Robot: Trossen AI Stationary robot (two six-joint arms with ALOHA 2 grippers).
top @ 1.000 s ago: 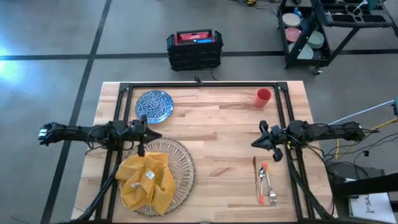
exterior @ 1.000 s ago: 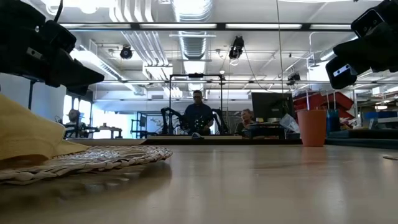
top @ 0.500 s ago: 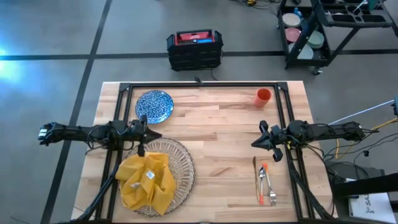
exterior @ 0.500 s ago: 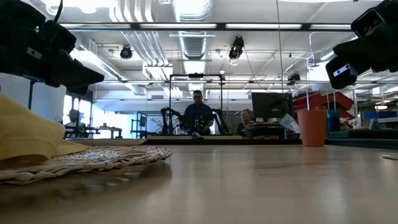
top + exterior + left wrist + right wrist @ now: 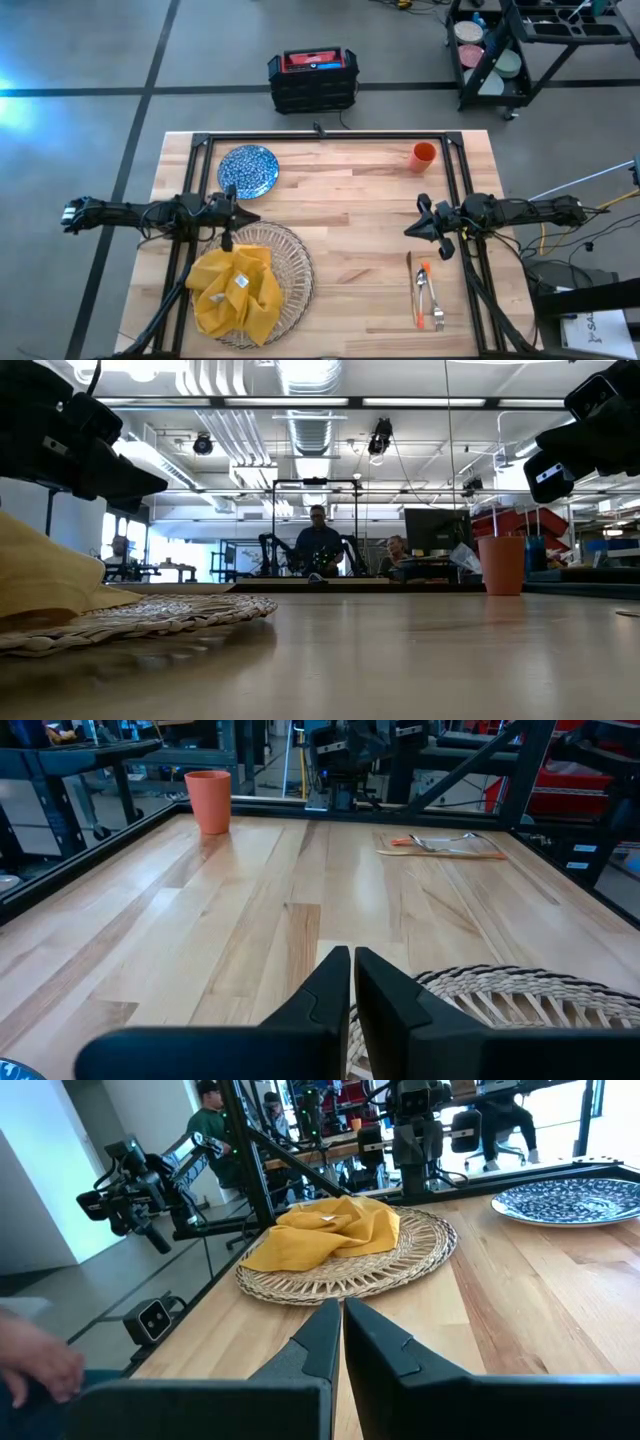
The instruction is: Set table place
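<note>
Place-setting pieces are left unmoved since a second ago: napkin [image 5: 238, 290] on charger [image 5: 290, 262], plate [image 5: 248, 167], cup [image 5: 424, 154], cutlery [image 5: 428, 295] apart; both jaws closed, nothing begun.

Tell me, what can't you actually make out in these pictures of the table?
- Charger: the high view shows the yellow napkin covering its left half, so anything beneath is hidden.
- Cutlery: too small from above to count or name the pieces.
- Blue plate: cut off by the edge in the right wrist view.
- Red cup: what it holds, if anything, cannot be seen in the low view.
</note>
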